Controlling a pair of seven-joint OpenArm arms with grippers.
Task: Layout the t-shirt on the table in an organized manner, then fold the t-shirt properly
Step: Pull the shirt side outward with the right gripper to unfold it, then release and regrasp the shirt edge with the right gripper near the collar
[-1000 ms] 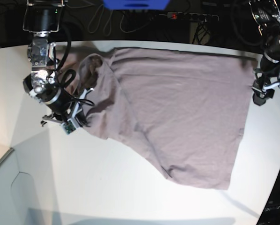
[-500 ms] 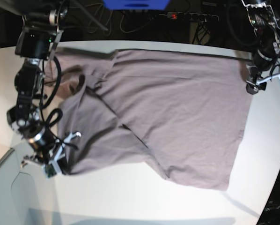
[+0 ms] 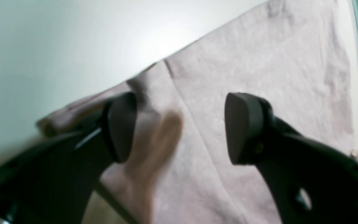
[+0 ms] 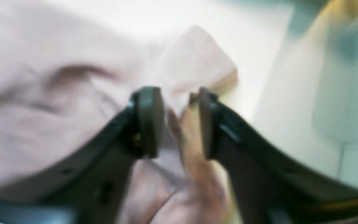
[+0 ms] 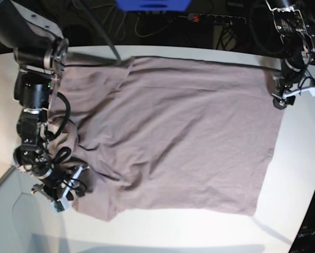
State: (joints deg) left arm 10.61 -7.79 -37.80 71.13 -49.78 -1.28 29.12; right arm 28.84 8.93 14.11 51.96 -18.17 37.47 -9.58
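The mauve-grey t-shirt (image 5: 184, 132) lies spread wide and wrinkled on the white table (image 5: 163, 232). My right gripper (image 5: 76, 185) is at the shirt's front-left corner, low over the table. In the right wrist view, which is blurred, the right gripper (image 4: 177, 123) is partly open over a fold of the t-shirt (image 4: 57, 93). My left gripper (image 5: 279, 99) is at the shirt's far right edge. In the left wrist view the left gripper (image 3: 179, 127) is open, with its fingers (image 3: 120, 127) apart just above the t-shirt (image 3: 259, 62), which lies flat by the bare table (image 3: 57, 46).
Cables, a power strip (image 5: 215, 18) and a blue object (image 5: 152, 4) lie behind the table's far edge. A lower pale surface (image 5: 10, 216) sits past the table's front-left edge. The table's curved right edge runs close to the left arm.
My right gripper has pulled the shirt's left part toward the table's front left, and the bunched fold there has opened out. My left gripper has shifted slightly back along the right edge.
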